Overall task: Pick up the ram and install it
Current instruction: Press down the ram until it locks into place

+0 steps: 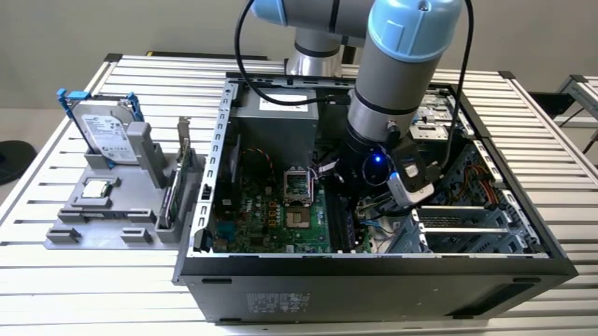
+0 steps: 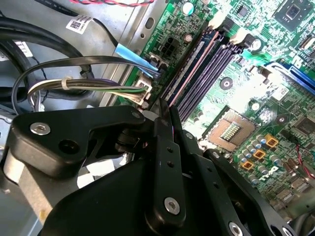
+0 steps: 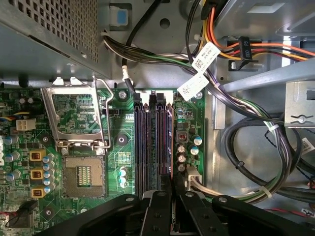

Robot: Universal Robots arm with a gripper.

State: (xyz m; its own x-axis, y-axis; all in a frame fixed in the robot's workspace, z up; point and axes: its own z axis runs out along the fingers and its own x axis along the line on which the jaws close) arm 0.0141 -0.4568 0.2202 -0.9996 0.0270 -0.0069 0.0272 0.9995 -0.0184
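My gripper (image 3: 172,186) is down inside the open computer case (image 1: 374,269), over the motherboard (image 1: 271,217). Its black fingers (image 2: 165,147) stand close together, shut on the ram (image 3: 171,142). The ram shows edge-on as a thin pinkish line (image 2: 197,64) along the outermost of the dark memory slots (image 3: 147,142), on the side away from the processor socket (image 3: 83,172). I hold it near the middle. How deep it sits in the slot I cannot tell. In the exterior view the arm's wrist (image 1: 393,133) hides the fingers.
Bundled cables (image 3: 256,147) and a drive cage (image 1: 467,224) crowd the side beside the slots. The power supply (image 1: 276,112) fills the case's far end. Outside, at the exterior view's left, a grey tray (image 1: 103,224) holds a hard drive (image 1: 108,133), a processor chip (image 1: 96,189) and an upright card (image 1: 182,164).
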